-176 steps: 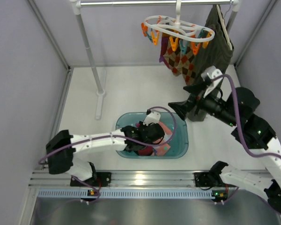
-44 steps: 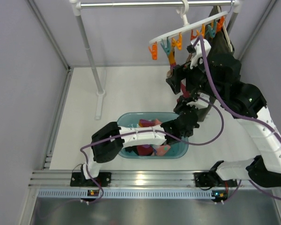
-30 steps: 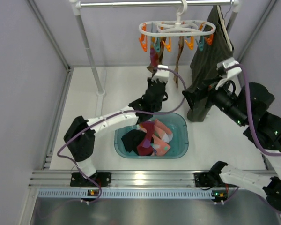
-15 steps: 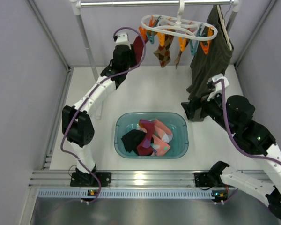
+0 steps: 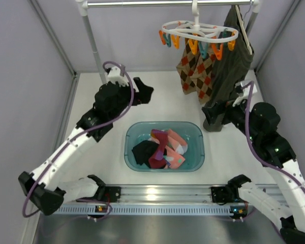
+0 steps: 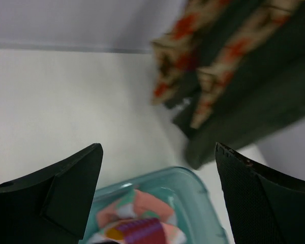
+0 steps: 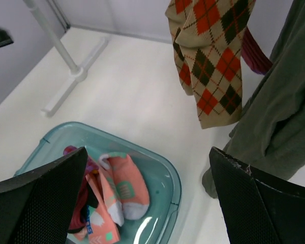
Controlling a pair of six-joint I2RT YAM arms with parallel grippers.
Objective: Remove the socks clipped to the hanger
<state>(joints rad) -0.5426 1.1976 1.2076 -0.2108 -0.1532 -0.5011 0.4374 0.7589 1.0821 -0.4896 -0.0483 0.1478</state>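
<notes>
Argyle socks (image 5: 195, 71) are hanging off the clips of the white ring hanger (image 5: 199, 30), up over the far right corner of the tabletop (image 5: 162, 109), touching the olive garment (image 5: 235, 51) beside them. A pile of loose socks (image 5: 160, 150) in pink, black and dark red sits in the teal bin (image 5: 197, 152), mid-width toward the near edge. Both arms are empty-handed: the left hand (image 5: 144, 90) hovers left of the hanger with fingers spread wide, and the right hand (image 5: 211, 118), also spread wide, is high in front of the garment near the right edge.

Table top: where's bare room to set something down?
Bare: the table between left gripper, argyle socks and teal bin; also the strip right of the bin. Crowded: the sock-filled bin and under the olive garment.
</notes>
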